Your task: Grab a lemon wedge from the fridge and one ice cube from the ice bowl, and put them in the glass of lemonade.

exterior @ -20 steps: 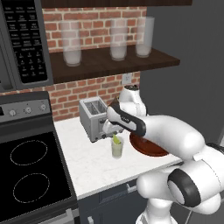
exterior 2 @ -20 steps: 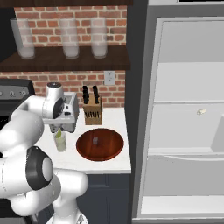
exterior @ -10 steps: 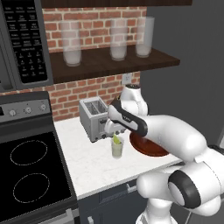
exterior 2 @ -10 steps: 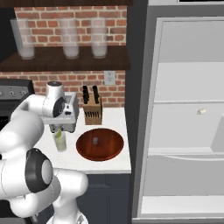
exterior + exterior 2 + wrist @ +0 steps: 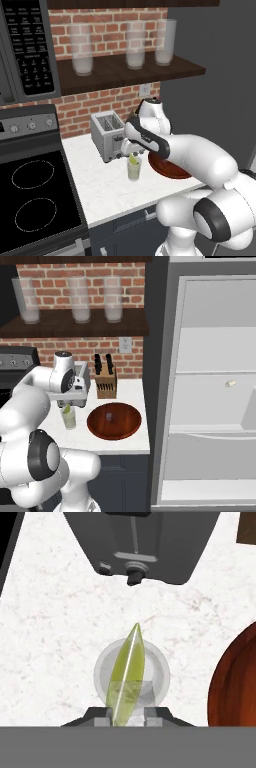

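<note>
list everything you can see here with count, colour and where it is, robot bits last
lemon wedge: 1, yellow-green, resting in the glass
glass of lemonade: 1, clear with pale yellow-green liquid, on the counter in front of the toaster
ice bowl: 1, reddish-brown, counter right of the glass
ice cubes: 2, pale, one in the bowl, one in the gripper over the glass
toaster: 1, grey, against the brick wall
knife block: 1, wooden, dark handles, behind the bowl
tall glasses: 3, frosted, on the wooden shelf
stove: 1, black, left of the counter
microwave: 1, black, above the stove
fridge: 1, open, pale interior, one small pale item on a shelf
gripper: 1, dark jaws shut on an ice cube
</note>
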Available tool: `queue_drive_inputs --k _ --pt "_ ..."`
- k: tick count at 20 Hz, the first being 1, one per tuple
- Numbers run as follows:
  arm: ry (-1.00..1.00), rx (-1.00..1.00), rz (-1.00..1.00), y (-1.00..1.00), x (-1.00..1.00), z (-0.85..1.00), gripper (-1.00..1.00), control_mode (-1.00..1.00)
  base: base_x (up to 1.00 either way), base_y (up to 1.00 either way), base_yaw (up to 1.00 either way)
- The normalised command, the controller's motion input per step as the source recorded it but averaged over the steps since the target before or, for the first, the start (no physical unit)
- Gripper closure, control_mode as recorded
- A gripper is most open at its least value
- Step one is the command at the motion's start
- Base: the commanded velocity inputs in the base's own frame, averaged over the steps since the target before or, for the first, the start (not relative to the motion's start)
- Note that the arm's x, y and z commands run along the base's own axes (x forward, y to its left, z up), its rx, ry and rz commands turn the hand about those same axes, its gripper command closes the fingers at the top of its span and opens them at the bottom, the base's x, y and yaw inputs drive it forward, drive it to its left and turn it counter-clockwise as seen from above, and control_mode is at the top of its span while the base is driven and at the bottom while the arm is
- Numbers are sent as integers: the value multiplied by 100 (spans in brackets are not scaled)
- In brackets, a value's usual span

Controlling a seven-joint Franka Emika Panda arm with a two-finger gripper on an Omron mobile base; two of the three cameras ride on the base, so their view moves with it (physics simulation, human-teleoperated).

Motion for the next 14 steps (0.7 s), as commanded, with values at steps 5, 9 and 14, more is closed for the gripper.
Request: queue_drive_inputs --k 5,9,14 --pt "0 0 0 0 0 -5 100 -100 0 0 0" --pt "0 0 0 0 0 0 100 -100 0 0 0" --pt "0 0 0 -8 3 0 100 -100 0 0 0"
